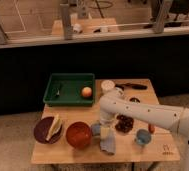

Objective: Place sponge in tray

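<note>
- Gripper (104,124) is hanging at lower centre, right over the sponge (97,130) — grasping or released, cannot tell.
- Sponge is lying beside the bowl (79,135); tray (68,88) is sitting up-left — likely carry direction.

Table (138,152) layout, referenced to bowl (79,135).
Tray (52,93) behind bowl, ball (86,92) in its right end. Plate (42,131) left of bowl. Sponge (95,129) just right of bowl, gripper (104,130) down at it. Cloth (108,144) right-front. Cup (142,137) far right.
</note>
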Robot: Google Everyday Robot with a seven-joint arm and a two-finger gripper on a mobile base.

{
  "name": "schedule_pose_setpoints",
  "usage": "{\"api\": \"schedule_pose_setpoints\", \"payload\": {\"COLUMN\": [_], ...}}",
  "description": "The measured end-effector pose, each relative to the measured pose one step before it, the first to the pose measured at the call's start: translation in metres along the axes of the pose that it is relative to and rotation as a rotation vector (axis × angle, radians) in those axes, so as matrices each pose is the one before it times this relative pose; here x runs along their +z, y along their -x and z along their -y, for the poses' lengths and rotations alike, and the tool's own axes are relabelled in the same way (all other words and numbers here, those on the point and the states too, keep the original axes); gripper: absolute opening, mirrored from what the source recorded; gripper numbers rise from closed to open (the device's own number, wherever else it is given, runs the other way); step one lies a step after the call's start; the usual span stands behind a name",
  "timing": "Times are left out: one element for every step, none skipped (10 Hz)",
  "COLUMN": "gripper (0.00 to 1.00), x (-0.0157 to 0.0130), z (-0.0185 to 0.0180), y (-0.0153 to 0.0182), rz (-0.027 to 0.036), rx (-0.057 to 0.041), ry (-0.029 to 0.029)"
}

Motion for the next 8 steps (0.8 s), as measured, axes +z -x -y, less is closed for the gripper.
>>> {"api": "schedule_pose_setpoints", "payload": {"gripper": [0.58, 0.49, 0.38, 0.29, 0.19, 0.08, 0.01, 0.00], "x": [0.00051, 0.00014, 0.00130, 0.00123, 0.00119, 0.00015, -0.00188, -0.00906], "z": [0.00046, -0.00002, -0.00020, -0.00042, -0.00042, 0.00042, 0.00122, 0.00191], "y": [0.00129, 0.00050, 0.00036, 0.00070, 0.00100, 0.00080, 0.00094, -0.00076], "rz": [0.00499, 0.00163, 0.00129, 0.00023, 0.00119, 0.00511, 0.00869, 0.00476], "rx": [0.01053, 0.00842, 0.01031, 0.00525, 0.00394, 0.00646, 0.00840, 0.00693], "ry": [0.00355, 0.00371, 0.00950, 0.00863, 0.00869, 0.00537, 0.00047, -0.01215]}}
